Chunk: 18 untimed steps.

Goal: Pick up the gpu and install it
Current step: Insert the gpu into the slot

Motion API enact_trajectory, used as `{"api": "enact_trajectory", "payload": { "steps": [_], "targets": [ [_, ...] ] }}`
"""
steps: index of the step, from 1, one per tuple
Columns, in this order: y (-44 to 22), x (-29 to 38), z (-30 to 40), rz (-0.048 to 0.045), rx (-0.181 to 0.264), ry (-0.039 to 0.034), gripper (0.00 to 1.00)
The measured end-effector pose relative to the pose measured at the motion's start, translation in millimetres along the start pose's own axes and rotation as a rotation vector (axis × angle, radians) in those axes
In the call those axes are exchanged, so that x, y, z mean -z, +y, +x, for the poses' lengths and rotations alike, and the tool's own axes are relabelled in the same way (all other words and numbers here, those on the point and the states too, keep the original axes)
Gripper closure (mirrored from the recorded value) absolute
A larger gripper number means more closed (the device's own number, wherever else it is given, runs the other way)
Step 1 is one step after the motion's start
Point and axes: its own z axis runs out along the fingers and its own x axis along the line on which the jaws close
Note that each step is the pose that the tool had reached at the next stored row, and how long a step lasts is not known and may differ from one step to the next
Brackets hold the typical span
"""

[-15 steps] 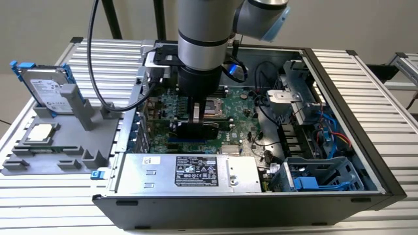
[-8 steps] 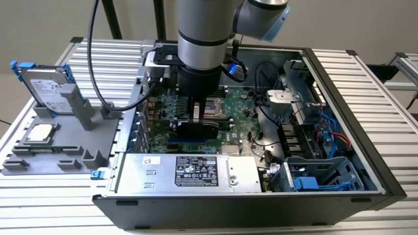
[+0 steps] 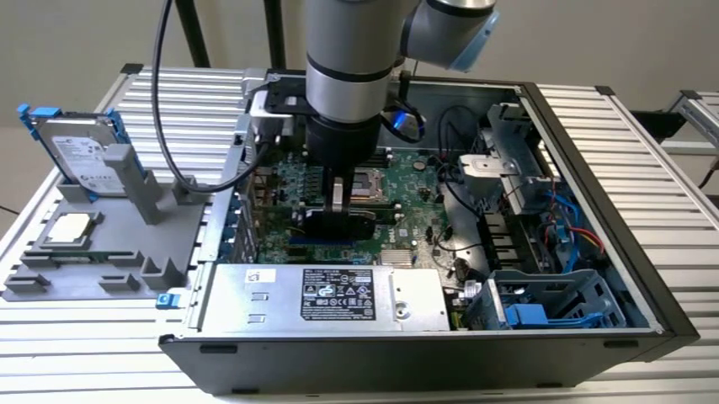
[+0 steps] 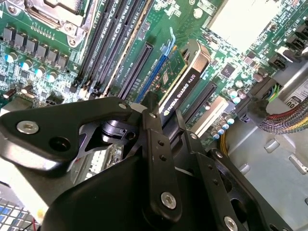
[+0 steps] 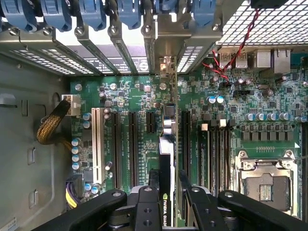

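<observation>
I have the arm reaching down into the open computer case (image 3: 629, 278), and the end effector (image 3: 340, 198) is clamped on the gpu (image 3: 337, 223), its two black fingers (image 5: 146, 207) pinching the card's top edge from either side. Using the motherboard (image 3: 422, 189) as my landmark, the gpu stands on edge over its expansion slot area, lined up along the long black slots (image 5: 132, 144). In the first wrist view the card (image 5: 166, 173) runs from the fingers toward the rear bracket openings (image 5: 166, 53) of the case; I cannot tell whether its edge is seated in a slot or just above it. In the second wrist view the card's black cooler face (image 4: 180, 94) sits just beside a blue slot (image 4: 154, 72) and a black one.

Around it things are crowded. The empty CPU socket (image 5: 264, 183) lies on the motherboard to one side of the card, with memory slots (image 5: 216, 154) between them. A braided cable bundle (image 5: 50, 125) hangs beyond the motherboard's far edge from the socket. The power supply (image 3: 326, 299) lies along the motherboard's near edge in the exterior view, and a blue drive cage (image 3: 551, 307) sits beside it.

Outside the case, on the tabletop (image 3: 90, 353) well apart from the motherboard, a grey fixture (image 3: 101, 244) holds a hard drive with blue rails (image 3: 79, 151) upright and a small silver CPU chip (image 3: 70, 227) lying flat.
</observation>
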Motion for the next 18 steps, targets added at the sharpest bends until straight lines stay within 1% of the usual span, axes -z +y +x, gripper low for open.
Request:
{"api": "enact_trajectory", "payload": {
  "steps": [3,18],
  "targets": [
    [0.0,-1.1,-0.1,-0.0001,0.001,0.0005,1.0],
    [0.1,-2.2,-0.1,0.0,0.003,0.0008,1.0]
  ]
}}
